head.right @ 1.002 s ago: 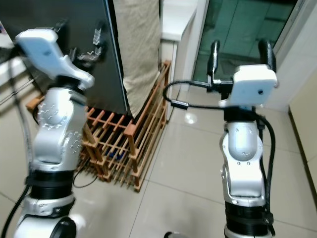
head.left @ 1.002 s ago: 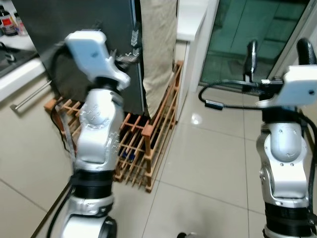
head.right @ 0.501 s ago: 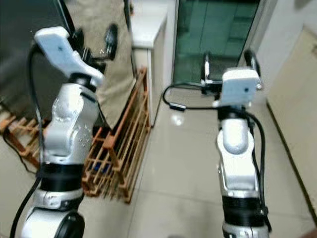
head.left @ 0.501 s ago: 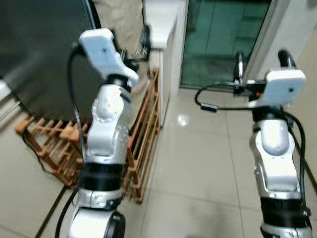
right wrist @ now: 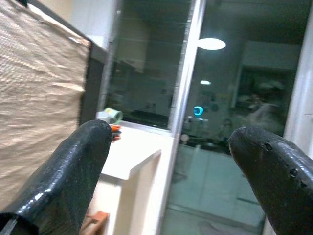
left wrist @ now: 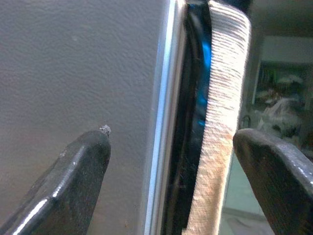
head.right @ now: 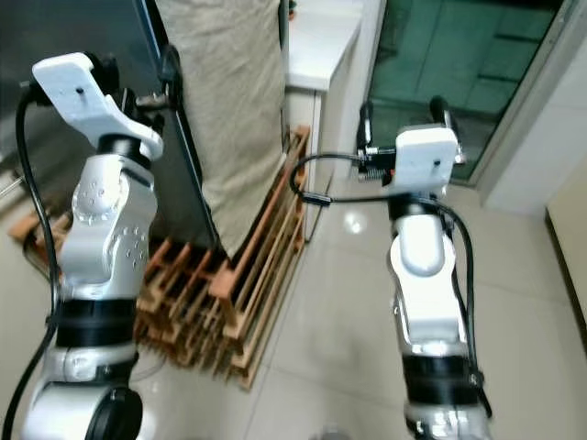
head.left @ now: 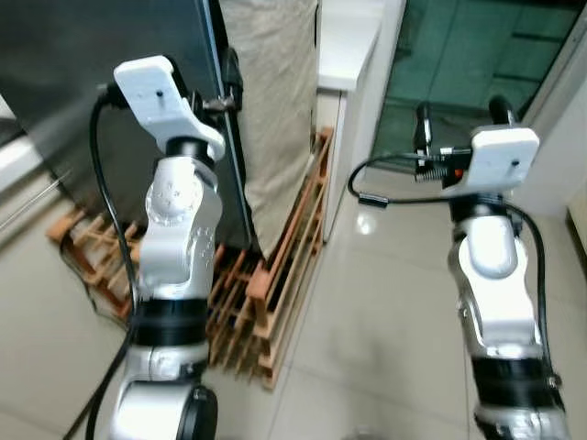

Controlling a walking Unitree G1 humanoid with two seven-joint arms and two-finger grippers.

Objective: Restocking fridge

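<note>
The fridge (head.left: pixel 92 55) is a tall dark cabinet at the upper left with its door closed. A beige cloth (head.left: pixel 275 92) hangs along its right side. My left gripper (head.left: pixel 225 92) is raised at the door's right edge and is open. In the left wrist view the silver door edge (left wrist: pixel 164 98) and the cloth (left wrist: pixel 222 98) lie between the two black fingers (left wrist: pixel 78 171). My right gripper (head.left: pixel 460 115) is raised to the right, open and holding nothing. It points toward a glass door (right wrist: pixel 220 122).
A wooden slatted rack (head.left: pixel 275 302) lies on the tiled floor at the fridge's foot. A white counter (head.left: pixel 353 37) stands behind the cloth, with small items (right wrist: pixel 110 117) on it. A glass door (head.left: pixel 477 55) is at the back right. Open floor (head.left: pixel 385 321) lies between my arms.
The head view has swung left and right, so the whole scene has shifted. My left gripper now stands closer to the fridge door's edge. Both grippers stay open.
</note>
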